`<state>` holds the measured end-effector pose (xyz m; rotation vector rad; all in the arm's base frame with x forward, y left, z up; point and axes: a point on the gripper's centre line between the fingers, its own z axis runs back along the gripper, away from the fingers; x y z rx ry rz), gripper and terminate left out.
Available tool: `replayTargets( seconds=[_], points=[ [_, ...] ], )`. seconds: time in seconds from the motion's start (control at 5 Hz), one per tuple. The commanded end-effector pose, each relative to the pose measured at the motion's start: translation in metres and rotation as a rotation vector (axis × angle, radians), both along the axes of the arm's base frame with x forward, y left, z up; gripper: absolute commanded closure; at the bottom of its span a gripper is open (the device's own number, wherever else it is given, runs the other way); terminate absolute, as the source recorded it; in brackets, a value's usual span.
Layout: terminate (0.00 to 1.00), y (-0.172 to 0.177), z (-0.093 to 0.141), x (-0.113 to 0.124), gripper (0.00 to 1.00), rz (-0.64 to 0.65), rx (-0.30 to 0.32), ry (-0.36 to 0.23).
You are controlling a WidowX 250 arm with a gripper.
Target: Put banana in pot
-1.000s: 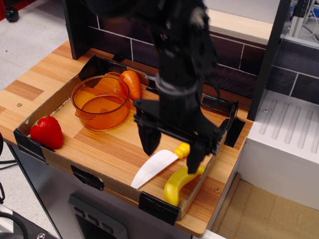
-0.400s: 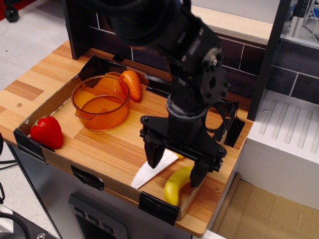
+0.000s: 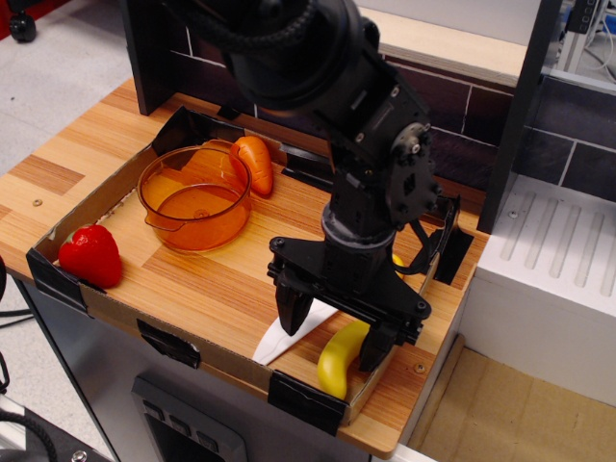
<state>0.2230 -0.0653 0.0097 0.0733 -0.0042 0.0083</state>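
Observation:
The yellow banana (image 3: 336,359) lies at the front right corner of the tray, against the front rim. My black gripper (image 3: 331,336) hangs open over it, one finger (image 3: 293,317) on the white knife blade side, the other finger (image 3: 376,348) on the banana's right end. The banana lies between the fingers, which do not grip it. The translucent orange pot (image 3: 194,197) stands empty at the back left of the tray, well apart from the gripper.
A white-bladed toy knife (image 3: 287,337) lies just left of the banana, its handle hidden by the arm. An orange carrot (image 3: 256,162) leans behind the pot. A red strawberry (image 3: 90,256) sits at the tray's (image 3: 173,342) left front corner. A dark brick wall stands behind.
The gripper has come forward and down, from above the knife handle to straddling the banana. The banana and the pot have not moved.

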Motion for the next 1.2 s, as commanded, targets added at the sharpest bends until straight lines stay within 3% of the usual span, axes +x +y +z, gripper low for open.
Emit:
replayTargets(
  seconds=[0.0, 0.2, 0.6, 0.8, 1.0],
  points=[
    [0.0, -0.01, 0.003, -0.011, 0.0, -0.024, -0.029, -0.007],
    [0.0, -0.013, 0.002, -0.015, 1.0, -0.014, -0.061, 0.005],
    [0.0, -0.012, -0.006, -0.02, 1.0, -0.012, -0.072, 0.036],
    [0.0, -0.005, 0.011, -0.021, 1.0, -0.001, -0.09, 0.002],
    [0.0, 0.012, 0.049, -0.014, 1.0, 0.075, -0.113, -0.096]
  ],
)
